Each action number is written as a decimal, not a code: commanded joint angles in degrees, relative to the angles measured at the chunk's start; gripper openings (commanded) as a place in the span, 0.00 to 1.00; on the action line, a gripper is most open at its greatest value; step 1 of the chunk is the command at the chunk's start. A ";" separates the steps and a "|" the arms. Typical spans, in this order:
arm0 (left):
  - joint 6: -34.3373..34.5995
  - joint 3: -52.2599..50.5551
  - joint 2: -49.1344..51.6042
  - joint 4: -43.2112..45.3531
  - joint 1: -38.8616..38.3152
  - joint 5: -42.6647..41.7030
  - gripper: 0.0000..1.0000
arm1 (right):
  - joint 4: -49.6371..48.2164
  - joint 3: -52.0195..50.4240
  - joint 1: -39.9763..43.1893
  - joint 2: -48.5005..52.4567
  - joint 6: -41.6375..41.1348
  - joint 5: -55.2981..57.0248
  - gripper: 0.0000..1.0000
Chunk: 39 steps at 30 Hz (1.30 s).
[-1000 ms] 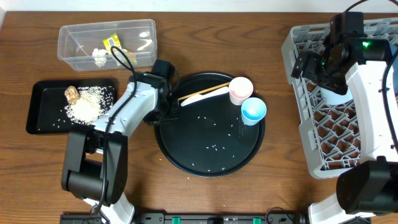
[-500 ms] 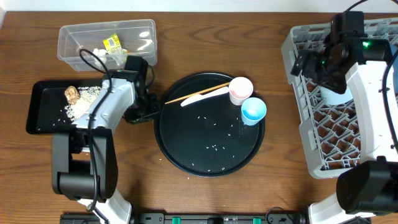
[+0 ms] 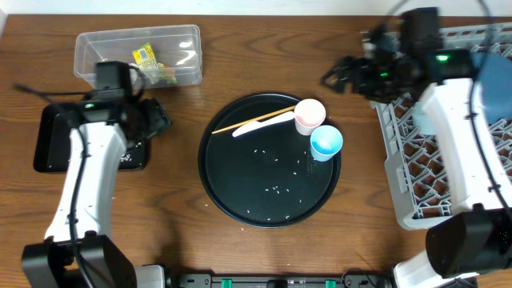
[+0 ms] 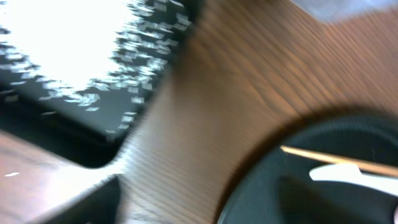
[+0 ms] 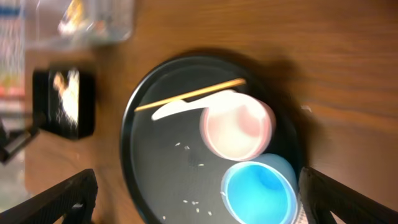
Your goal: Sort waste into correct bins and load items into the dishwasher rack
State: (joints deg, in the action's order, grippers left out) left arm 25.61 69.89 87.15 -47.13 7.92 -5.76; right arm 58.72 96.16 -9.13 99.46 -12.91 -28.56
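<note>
A pink cup (image 3: pixel 310 116) and a light-blue cup (image 3: pixel 326 142) stand side by side on the round black tray (image 3: pixel 240 188), next to a chopstick (image 3: pixel 252 120) and scattered rice grains (image 3: pixel 276 190). My left gripper (image 3: pixel 154 124) hangs at the right end of the shallow black bin (image 3: pixel 46 156), jaws apart and empty; the blurred left wrist view shows the rice (image 4: pixel 68 37) in that bin. My right gripper (image 3: pixel 338 76) is open over bare table, left of the dishwasher rack (image 3: pixel 432 172). Its wrist view looks down on the pink cup (image 5: pixel 237 124) and blue cup (image 5: pixel 258 193).
The clear tub (image 3: pixel 180 52) with yellow wrappers (image 3: pixel 144 56) sits at the back left. A white utensil (image 3: pixel 264 125) lies by the chopstick. The rack fills the right side, with a blue-grey dish (image 3: pixel 492 80) at its far edge. My left arm covers much of the black bin.
My left arm swung left from the round tray's rim to above the black bin and its jaws opened. My right arm came left out of the rack to over the table.
</note>
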 commanded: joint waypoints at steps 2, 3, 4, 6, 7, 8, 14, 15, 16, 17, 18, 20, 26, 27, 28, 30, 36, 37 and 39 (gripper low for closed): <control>1.49 0.39 0.09 -2.29 3.91 1.09 0.98 | -2.14 0.57 -10.56 -0.74 6.14 9.97 0.99; 1.49 0.39 0.09 -2.78 4.52 1.09 0.98 | -2.82 0.57 -12.26 -0.74 6.12 12.72 0.99; 1.46 0.39 0.09 -3.21 5.31 1.09 0.98 | -4.31 0.59 -15.04 -0.74 5.16 16.20 0.99; 1.46 0.35 0.09 -3.65 6.27 1.09 0.98 | -6.73 0.59 -17.99 -0.74 1.49 18.58 0.99; 1.46 0.35 0.09 -4.02 6.64 1.09 0.98 | -8.24 0.59 -19.41 -0.74 -1.68 19.28 0.99; 1.46 0.35 0.09 -4.33 6.95 1.09 0.98 | -9.53 0.59 -20.61 -0.72 -5.35 19.87 0.99; 1.49 0.35 0.09 -4.90 7.17 1.09 0.98 | -12.87 0.59 -26.45 0.09 -24.81 28.74 0.99; 1.46 0.35 0.09 -4.90 7.17 1.09 0.98 | -12.41 0.59 -27.58 0.52 -27.06 32.70 0.99; 1.49 0.35 0.09 -4.90 7.17 1.09 0.98 | -11.85 0.59 -28.72 1.11 -28.22 35.95 0.99; 1.46 0.35 0.09 -4.90 7.17 1.09 0.98 | -11.41 0.59 -29.77 1.60 -28.41 37.88 0.99; 1.49 0.35 0.09 -4.90 7.17 1.09 0.98 | -11.47 0.59 -30.53 2.01 -28.30 38.51 0.99; 1.46 0.35 0.09 -4.90 7.17 1.09 0.98 | -12.72 0.59 -31.98 2.47 -28.17 37.73 0.99; 1.49 0.35 0.09 -4.90 7.17 1.09 0.98 | -15.78 0.57 -34.80 2.99 -25.83 32.33 0.99; 1.46 0.35 0.09 -4.90 7.17 1.09 0.98 | -17.00 0.57 -35.01 3.06 -25.83 31.61 0.99; 1.49 0.35 0.09 -4.87 7.17 1.09 0.98 | -17.81 0.59 -35.15 3.34 -25.83 31.26 0.99; 1.46 0.35 0.09 -4.90 7.17 1.09 0.98 | -18.84 0.59 -35.19 3.82 -27.78 31.39 0.99; 1.46 0.35 0.09 -4.90 7.17 1.09 0.98 | -20.96 0.87 -33.46 7.39 -37.90 32.15 0.99; 1.49 0.35 0.09 -4.90 7.17 1.09 0.98 | -20.41 1.42 -32.92 8.31 -39.10 32.09 0.99; 1.49 0.35 0.09 -4.90 7.17 1.09 0.98 | -18.75 3.69 -31.91 10.56 -39.82 31.45 0.99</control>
State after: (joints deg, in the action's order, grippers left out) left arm 26.83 69.89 87.22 -51.92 14.94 -5.56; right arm 38.83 96.88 -42.76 107.11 -47.99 2.90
